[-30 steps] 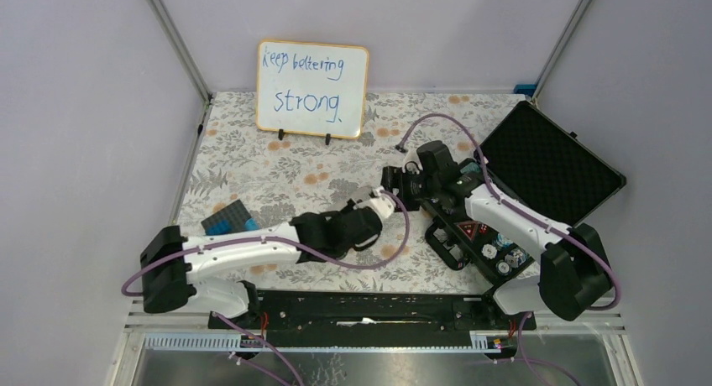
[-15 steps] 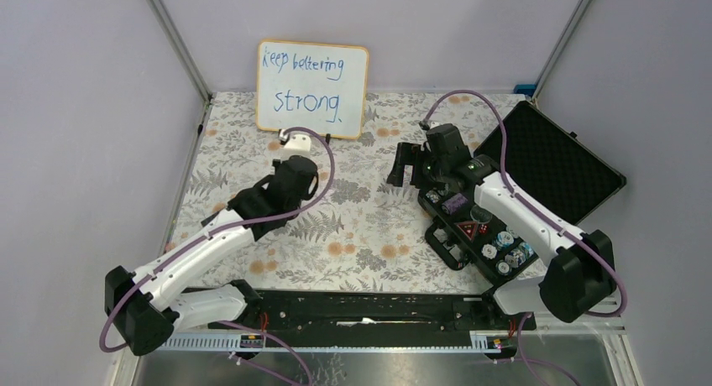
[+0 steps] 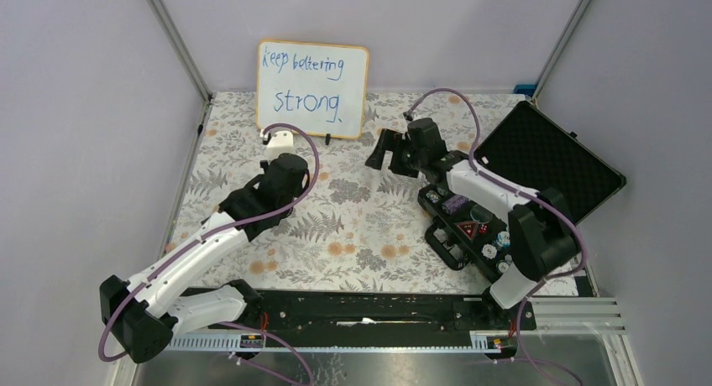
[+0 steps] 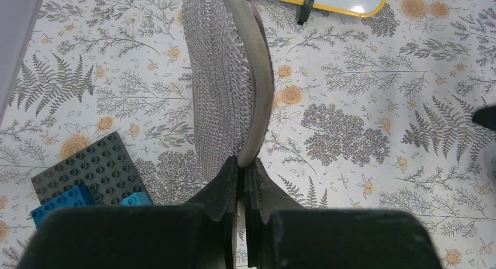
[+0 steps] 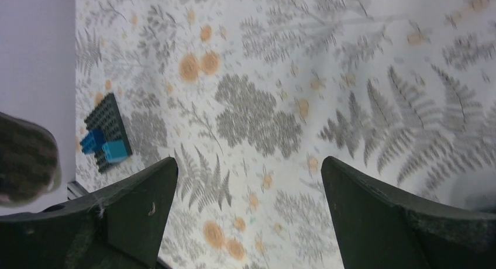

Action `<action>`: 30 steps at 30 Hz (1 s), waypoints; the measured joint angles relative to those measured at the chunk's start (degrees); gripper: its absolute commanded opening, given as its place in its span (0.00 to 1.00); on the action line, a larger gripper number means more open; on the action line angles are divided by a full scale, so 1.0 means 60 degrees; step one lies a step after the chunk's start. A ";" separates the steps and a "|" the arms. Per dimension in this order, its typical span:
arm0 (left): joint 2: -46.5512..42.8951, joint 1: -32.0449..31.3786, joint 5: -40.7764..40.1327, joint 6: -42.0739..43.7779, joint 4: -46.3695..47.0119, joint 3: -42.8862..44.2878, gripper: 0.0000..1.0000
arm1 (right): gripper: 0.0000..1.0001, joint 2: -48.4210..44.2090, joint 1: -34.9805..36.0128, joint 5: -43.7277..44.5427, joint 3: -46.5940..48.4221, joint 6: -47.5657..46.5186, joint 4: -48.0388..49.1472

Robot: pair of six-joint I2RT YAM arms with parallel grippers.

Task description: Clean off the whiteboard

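The whiteboard (image 3: 312, 77), orange-framed with blue handwriting, stands upright at the back left on two black feet. Its lower edge shows in the left wrist view (image 4: 319, 1). My left gripper (image 3: 280, 149) is shut on a flat oval eraser pad (image 4: 228, 76), grey and textured with a pale rim. It holds the pad just in front of the board's lower left part, short of touching it. My right gripper (image 3: 379, 151) is open and empty over the floral cloth to the right of the board; its fingers (image 5: 134, 204) stand wide apart.
An open black foam-lined case (image 3: 550, 164) sits at the right, with a tray of small items (image 3: 474, 226) in front of it. A dark brick plate with blue bricks (image 4: 88, 175) lies on the cloth under my left arm, also in the right wrist view (image 5: 105, 134).
My left arm has swung from the table's middle to the back left, carrying the pad up to the whiteboard. My right gripper has moved back, away from the case.
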 measured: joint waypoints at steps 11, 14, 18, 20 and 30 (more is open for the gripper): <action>-0.0015 0.0076 -0.0076 0.0018 0.0404 -0.0313 0.00 | 1.00 0.4411 -0.0372 -0.0525 0.3144 0.0397 0.3869; -0.0047 0.0164 -0.0164 0.0124 0.0503 -0.0408 0.00 | 1.00 0.5479 -0.0714 -0.0758 0.4248 0.0419 0.4047; -0.0047 0.0299 -0.0419 0.0200 0.0648 -0.0444 0.00 | 0.95 0.6674 -0.1155 -0.1107 0.5854 0.0382 0.4098; -0.0026 0.0404 -0.0550 0.0233 0.0790 -0.0444 0.00 | 0.88 0.7216 -0.1355 -0.1424 0.6666 0.0335 0.4080; 0.0994 0.1348 -0.0015 0.0346 0.1188 -0.0484 0.00 | 0.68 1.0105 -0.1934 -0.4124 1.0710 0.0018 0.3661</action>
